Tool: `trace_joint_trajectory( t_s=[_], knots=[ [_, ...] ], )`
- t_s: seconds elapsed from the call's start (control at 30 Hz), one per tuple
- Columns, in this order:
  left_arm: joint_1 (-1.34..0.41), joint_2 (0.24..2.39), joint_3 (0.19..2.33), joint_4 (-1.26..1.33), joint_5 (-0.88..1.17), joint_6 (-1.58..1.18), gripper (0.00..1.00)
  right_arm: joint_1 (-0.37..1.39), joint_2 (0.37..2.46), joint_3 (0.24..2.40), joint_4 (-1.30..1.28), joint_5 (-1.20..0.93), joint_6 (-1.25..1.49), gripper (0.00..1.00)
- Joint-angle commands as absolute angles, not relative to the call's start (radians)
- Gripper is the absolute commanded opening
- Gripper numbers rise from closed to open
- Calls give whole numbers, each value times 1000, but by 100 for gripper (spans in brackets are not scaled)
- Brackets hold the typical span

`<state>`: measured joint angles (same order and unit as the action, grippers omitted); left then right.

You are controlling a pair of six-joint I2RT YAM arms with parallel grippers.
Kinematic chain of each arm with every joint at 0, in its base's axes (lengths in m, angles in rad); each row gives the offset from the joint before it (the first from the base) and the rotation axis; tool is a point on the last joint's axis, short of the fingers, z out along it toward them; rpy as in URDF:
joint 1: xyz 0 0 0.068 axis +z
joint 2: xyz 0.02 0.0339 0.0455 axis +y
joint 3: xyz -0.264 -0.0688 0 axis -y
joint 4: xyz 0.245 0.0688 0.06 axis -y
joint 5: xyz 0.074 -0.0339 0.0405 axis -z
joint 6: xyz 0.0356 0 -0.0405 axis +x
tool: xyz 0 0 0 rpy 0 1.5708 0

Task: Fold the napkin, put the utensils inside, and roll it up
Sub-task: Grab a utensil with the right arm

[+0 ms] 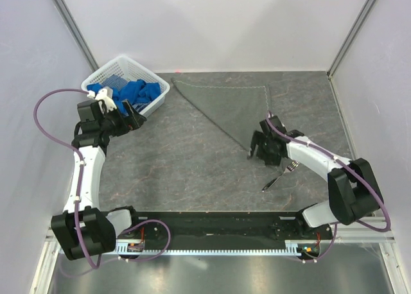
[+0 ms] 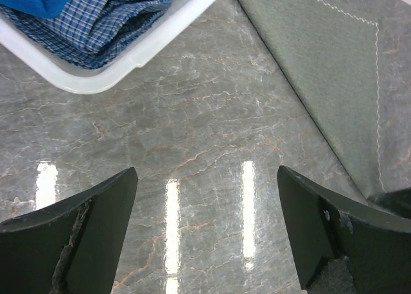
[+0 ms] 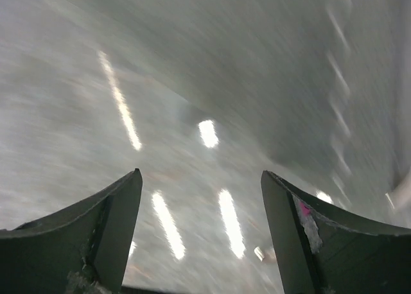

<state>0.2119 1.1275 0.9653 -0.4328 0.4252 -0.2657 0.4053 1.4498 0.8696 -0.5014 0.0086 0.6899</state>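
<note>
Lying folded into triangle, dark grey napkin (image 1: pixel 231 106), lighter stitched hem.

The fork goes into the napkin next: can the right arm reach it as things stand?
Probably yes. The fork lies uncovered on the table, close beside the open right gripper, apart from the napkin; only its head sits near the forearm.

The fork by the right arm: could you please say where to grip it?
The fork lies flat and diagonal on the table, head beside the right arm: I would take its slim handle from straight above, fingers straddling its width.
</note>
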Motion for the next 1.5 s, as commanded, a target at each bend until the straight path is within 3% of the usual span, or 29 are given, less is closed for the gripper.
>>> trace_joint_trajectory(
  t_s=[0.0, 0.23, 0.67, 0.87, 1.07, 1.2, 1.3, 1.47],
  knots=[
    [199, 1134, 963, -400, 462, -249, 97, 377, 1318, 816, -670, 81, 810, 81],
    [193, 1141, 963, -399, 471, -252, 96, 226, 1180, 743, -750, 80, 850, 69],
    [190, 1147, 966, -402, 480, -253, 96, 161, 1219, 597, -650, 29, 897, 65],
    [190, 1150, 966, -403, 476, -253, 96, 153, 1262, 574, -585, 71, 900, 58],
    [190, 1152, 968, -403, 471, -252, 96, 150, 1282, 558, -566, 87, 896, 40],
    [190, 1151, 971, -405, 471, -250, 96, 141, 1269, 551, -566, 107, 896, 13],
    [190, 1152, 969, -407, 471, -250, 96, 127, 1252, 554, -577, 123, 896, 0],
    [189, 1149, 969, -407, 471, -249, 96, 112, 1169, 609, -667, 230, 899, 0]
  ],
)
